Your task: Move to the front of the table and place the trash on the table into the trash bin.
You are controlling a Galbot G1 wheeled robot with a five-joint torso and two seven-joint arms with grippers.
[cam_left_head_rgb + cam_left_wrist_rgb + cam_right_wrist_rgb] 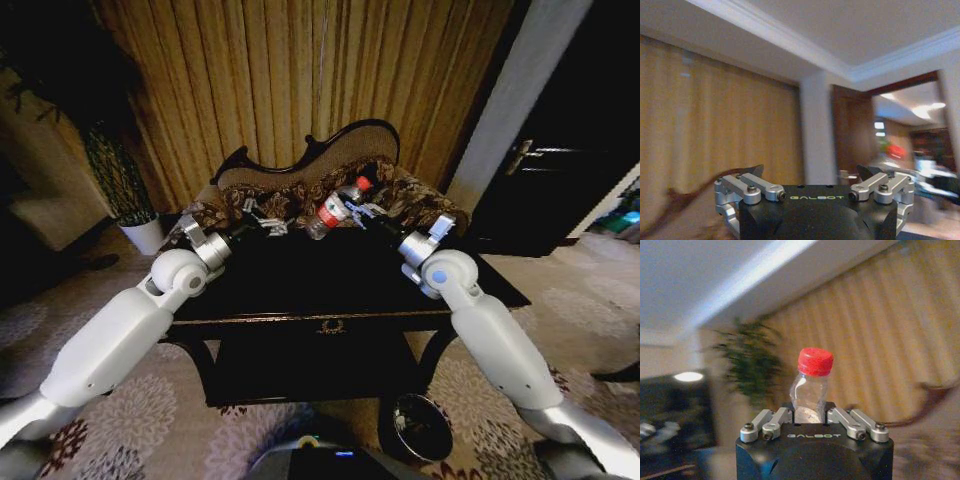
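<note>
The trash in view is a clear plastic bottle (330, 210) with a red cap and red label. My right gripper (362, 213) is shut on it and holds it tilted above the far edge of the black table (300, 285). In the right wrist view the bottle (810, 387) stands up between the fingers of the right gripper (810, 414), red cap on top. My left gripper (266, 226) hovers over the table's far left part. In the left wrist view the left gripper (812, 176) is open with nothing in it. The dark round trash bin (424, 426) stands on the floor below the table's front right corner.
A patterned curved-back sofa (300, 175) stands right behind the table, with gold curtains (300, 70) beyond. A white plant pot (145, 232) is on the floor at the left. A dark door (560, 150) is at the right. Patterned carpet surrounds the table.
</note>
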